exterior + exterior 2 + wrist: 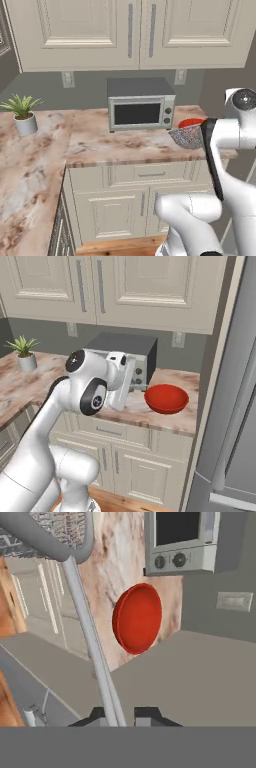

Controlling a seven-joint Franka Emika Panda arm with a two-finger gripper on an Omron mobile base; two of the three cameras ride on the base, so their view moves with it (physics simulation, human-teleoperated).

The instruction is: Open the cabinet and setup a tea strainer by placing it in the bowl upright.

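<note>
We are in a cream kitchen with a pink-veined marble table (115,145) running along the wall, a grey microwave (140,104) standing on it and a small potted plant (22,113) off to the far left. The bowl (166,398) sits on the table just beside the microwave, near the table's end next to the tall cabinet (215,381), and it looks empty.

Our claw (124,714) has its fingers closed on the thin wire handle of the tea strainer (85,627). In the hand view the handle runs straight away from the fingertips, and the mesh basket sits at its far end. In the left base view the basket (187,137) hangs over the table top, close to the bowl but not yet in it.

We judge the strainer to be light and fairly stiff, though the wire handle is narrow and smooth and could twist in a pinch grip. The handle is the sensible place to hold it, since the mesh would dent.

Its long axis lies across the claw's own line, basket off to the side. In the hand view the bowl lies to one side of that line, so we would need to swing the basket across before lowering.
</note>
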